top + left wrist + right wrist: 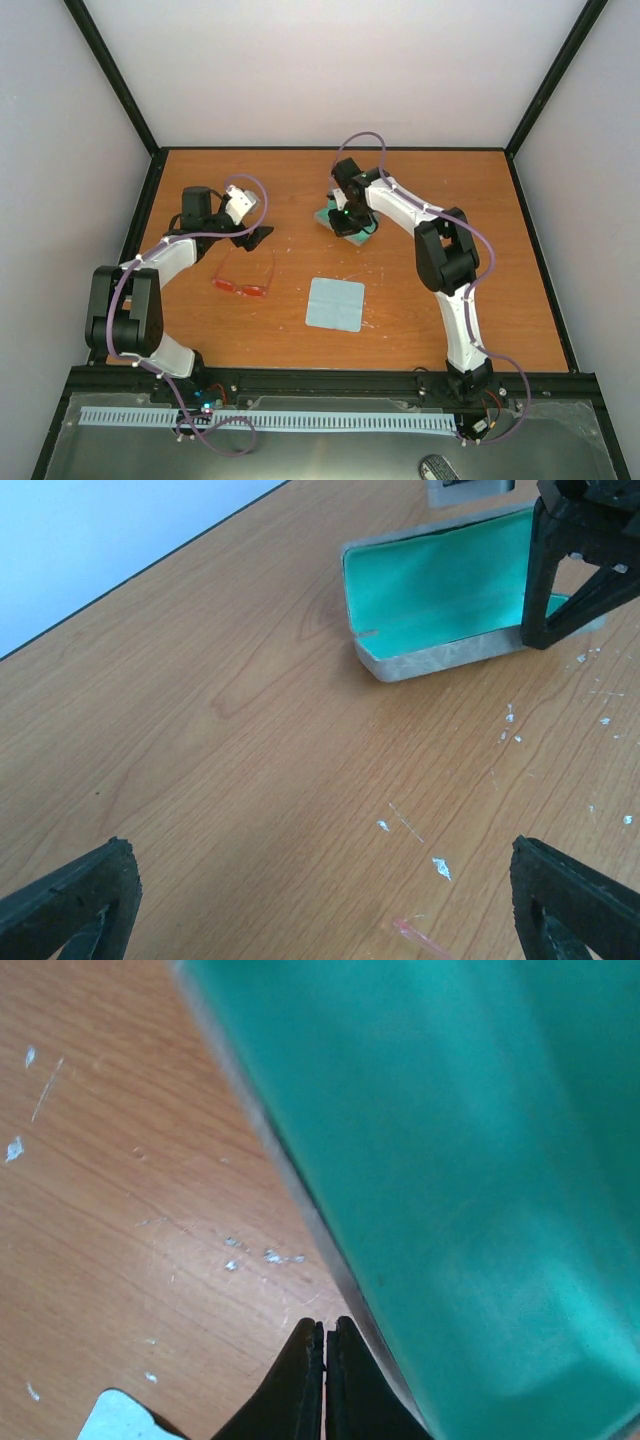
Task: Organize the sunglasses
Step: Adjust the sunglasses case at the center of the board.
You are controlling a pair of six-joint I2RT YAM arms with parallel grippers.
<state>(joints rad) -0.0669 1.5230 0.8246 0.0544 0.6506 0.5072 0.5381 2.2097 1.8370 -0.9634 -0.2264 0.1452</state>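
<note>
While two arms reach over the wooden table (450, 200), three loose things lie on it, one of each kind: one pair of sunglasses, one cloth and one case. The sunglasses (243, 283), red-orange with reddish lenses, lie unfolded on the left half of the table. Their two lenses face the near edge and both temple arms point away. They lie just on the near side of the left pincer (320, 910) and it does not touch them. That pincer hangs with its two fingers spread wide and only bare wood between them. The light blue square cloth (335, 303) lies flat near the middle, to the right of the sunglasses and apart from them. Farther back sits the grey case (440, 580), open, with its green lining showing. The right pincer (325, 1380) is at the long near side of the case with its two fingers pressed together just beside the grey rim, and nothing shows between the tips.
</note>
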